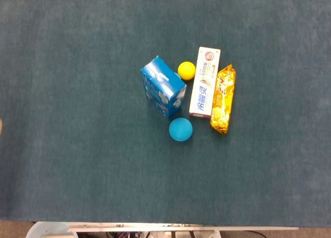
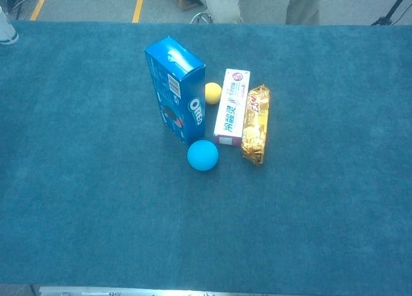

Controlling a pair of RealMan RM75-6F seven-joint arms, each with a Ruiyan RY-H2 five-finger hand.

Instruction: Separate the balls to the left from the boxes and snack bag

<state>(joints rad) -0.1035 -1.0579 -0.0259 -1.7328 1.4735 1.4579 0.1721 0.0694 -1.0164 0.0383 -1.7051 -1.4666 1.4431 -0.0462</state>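
Observation:
A blue ball (image 1: pixel 180 129) (image 2: pixel 203 155) lies on the teal table just in front of an upright blue Oreo box (image 1: pixel 162 86) (image 2: pixel 176 89). A smaller yellow ball (image 1: pixel 186 70) (image 2: pixel 213 92) sits behind, between the Oreo box and a white toothpaste box (image 1: pixel 204 82) (image 2: pixel 232 106) lying flat. A golden snack bag (image 1: pixel 223 99) (image 2: pixel 255 123) lies alongside the toothpaste box on its right. Neither hand appears in either view.
The teal cloth table (image 1: pixel 77 119) (image 2: pixel 84 180) stretches wide on all sides of the cluster. A seated person's legs (image 2: pixel 257 3) show beyond the far edge. The robot's base frame (image 1: pixel 155 230) runs along the near edge.

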